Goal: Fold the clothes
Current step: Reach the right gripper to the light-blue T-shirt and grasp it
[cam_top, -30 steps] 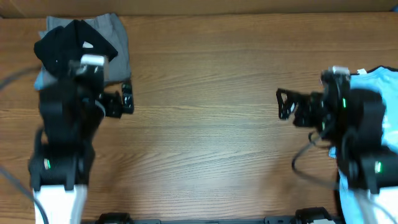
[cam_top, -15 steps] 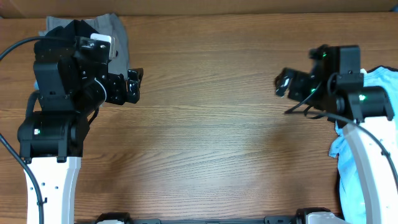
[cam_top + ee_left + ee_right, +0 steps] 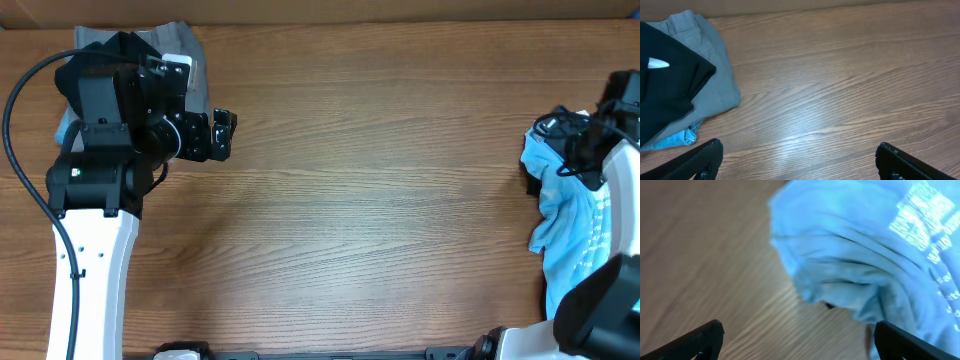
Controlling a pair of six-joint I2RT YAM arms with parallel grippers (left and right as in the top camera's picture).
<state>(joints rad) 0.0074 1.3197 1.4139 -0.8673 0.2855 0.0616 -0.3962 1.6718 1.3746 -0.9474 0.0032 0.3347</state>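
The clothes lie in two places. A crumpled light sky-blue T-shirt [image 3: 572, 205] with white lettering [image 3: 920, 217] sits at the table's right edge. At the far left corner there is a stack: a grey garment [image 3: 715, 82], a black one [image 3: 665, 85] on top, and a pale blue scrap [image 3: 676, 140] peeking out below. My left gripper [image 3: 223, 135] [image 3: 799, 164] stands open over bare wood just right of the stack. My right gripper [image 3: 799, 342] is open above the T-shirt's left edge and holds nothing. In the overhead view the right arm [image 3: 618, 130] hides its fingers.
The wooden table [image 3: 380, 200] stretches between the two arms. A black cable [image 3: 20, 95] loops off the left arm near the table's left edge. The right arm's cables [image 3: 560, 128] hang over the blue shirt's top.
The right arm has swung from the table's middle right out to the right edge, over the blue T-shirt. The left arm shifted slightly right. Both grippers stayed open.
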